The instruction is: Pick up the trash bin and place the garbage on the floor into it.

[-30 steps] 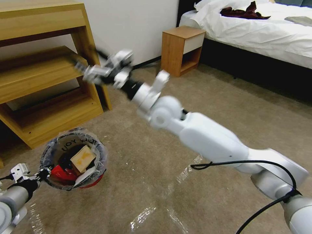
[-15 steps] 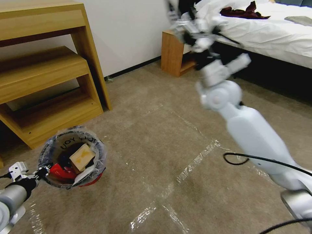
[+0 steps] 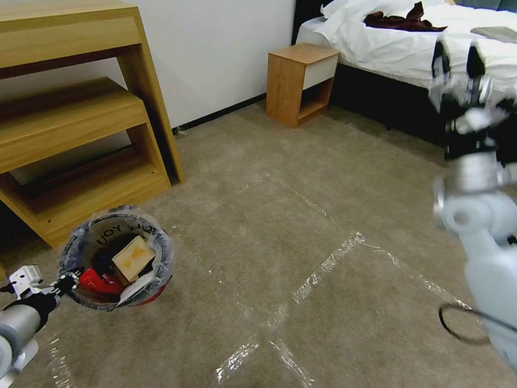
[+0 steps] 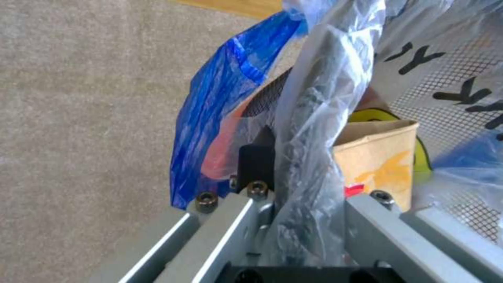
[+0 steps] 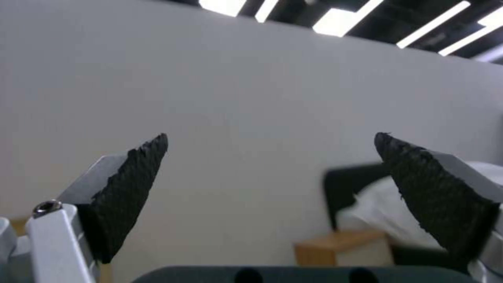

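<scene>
The red trash bin (image 3: 152, 295), lined with a crinkly clear bag with black lettering, is at the lower left of the head view. My left gripper (image 3: 69, 280) is shut on its near rim; in the left wrist view the left gripper (image 4: 304, 204) pinches the bunched bag and rim. The garbage I see lies inside the bin: a small cardboard box (image 3: 132, 257) (image 4: 377, 157), a red wrapper (image 3: 99, 281) and white paper (image 3: 137, 291). My right gripper (image 3: 458, 59) is raised high at the right, open and holding nothing; in the right wrist view the right gripper (image 5: 272, 177) faces a white wall.
The floor (image 3: 269, 178) is beige carpet crossed by shiny tape strips (image 3: 323, 267). A wooden shelf unit (image 3: 81, 134) stands close behind the bin. A nightstand (image 3: 301, 81) and a bed (image 3: 398, 54) are at the back right. A black cable loop (image 3: 463, 323) hangs by my right arm.
My right arm has swung from above the bin across to the right side, gripper still open. The bin has drifted slightly left in the left gripper's hold.
</scene>
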### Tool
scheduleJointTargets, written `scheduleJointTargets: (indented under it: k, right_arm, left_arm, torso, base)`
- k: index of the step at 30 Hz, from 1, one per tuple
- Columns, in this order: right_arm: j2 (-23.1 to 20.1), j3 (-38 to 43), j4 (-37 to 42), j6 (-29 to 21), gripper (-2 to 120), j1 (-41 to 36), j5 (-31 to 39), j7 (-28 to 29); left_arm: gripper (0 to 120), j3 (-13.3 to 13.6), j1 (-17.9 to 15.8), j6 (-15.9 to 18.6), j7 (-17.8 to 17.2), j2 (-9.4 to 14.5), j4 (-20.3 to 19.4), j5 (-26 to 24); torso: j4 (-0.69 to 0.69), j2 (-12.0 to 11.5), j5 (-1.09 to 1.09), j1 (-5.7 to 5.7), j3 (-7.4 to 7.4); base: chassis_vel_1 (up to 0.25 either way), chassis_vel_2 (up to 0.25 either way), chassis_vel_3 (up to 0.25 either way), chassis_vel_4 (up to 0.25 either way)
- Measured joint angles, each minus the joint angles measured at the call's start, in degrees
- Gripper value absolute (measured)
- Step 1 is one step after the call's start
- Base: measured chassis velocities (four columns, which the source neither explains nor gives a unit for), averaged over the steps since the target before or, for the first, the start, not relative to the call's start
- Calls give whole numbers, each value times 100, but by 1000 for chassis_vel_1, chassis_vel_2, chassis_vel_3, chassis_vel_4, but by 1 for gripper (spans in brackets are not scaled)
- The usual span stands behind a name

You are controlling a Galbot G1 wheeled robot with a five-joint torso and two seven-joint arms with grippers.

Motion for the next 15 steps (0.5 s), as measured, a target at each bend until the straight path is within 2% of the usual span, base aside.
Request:
scheduleJointTargets:
  k: [6, 9, 12, 15]
  right_arm:
    - [61, 112, 450, -578, 100, -920, -703, 659]
    - [183, -212, 658, -939, 100, -1391, -1216, 1079]
    - [227, -286, 670, -1008, 100, -1479, -1326, 1153]
    - [449, -419, 645, -927, 100, -1939, -1912, 1200]
  left_arm:
    - [0, 19, -5, -7, 12, -13, -19, 25]
    - [0, 28, 15, -12, 21, -35, -57, 43]
    - [0, 28, 29, -14, 28, -47, -73, 57]
    - [0, 10, 108, -27, 95, -99, -172, 165]
  torso:
    - [-1, 0, -1, 0, 0]
    - [0, 0, -2, 0, 0]
    - [1, 0, -3, 0, 0]
    - [0, 0, -2, 0, 1]
  base:
    - [0, 0, 0, 0]
    - [0, 0, 0, 0]
    - [0, 0, 0, 0]
    - [0, 0, 0, 0]
